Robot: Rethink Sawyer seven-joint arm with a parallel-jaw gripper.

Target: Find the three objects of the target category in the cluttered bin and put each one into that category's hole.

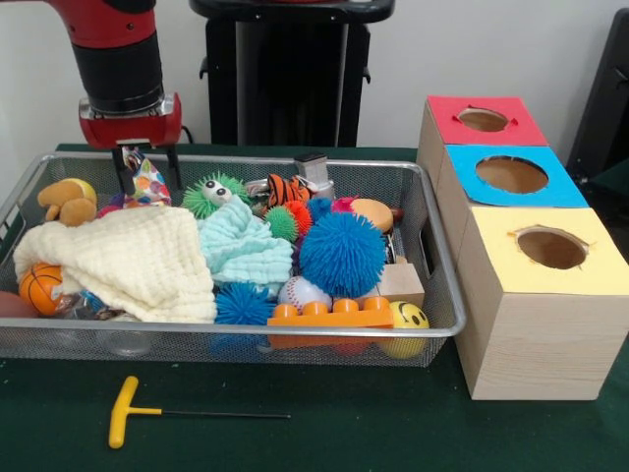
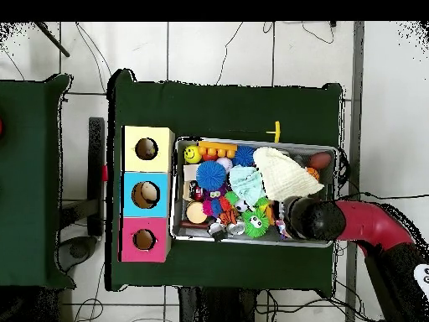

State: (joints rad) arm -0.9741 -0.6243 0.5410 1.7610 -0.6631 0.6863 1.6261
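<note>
The wire mesh bin is full of toys; it also shows in the overhead view. My gripper hangs over the bin's far left corner. Its fingers stand on either side of a white cloth with colourful polka dots, which rises in a peak between them. A cream cloth and a mint cloth lie in the bin. I cannot make out the braided rope ring. The yellow-topped hole is in the nearest box on the right; it also shows in the overhead view. In the overhead view the arm's wrist hides the gripper.
A blue-topped box and a red-topped box stand behind the yellow one. A big blue spiky ball, an orange brick and a smiley ball lie in the bin. A yellow-handled T tool lies in front of the bin.
</note>
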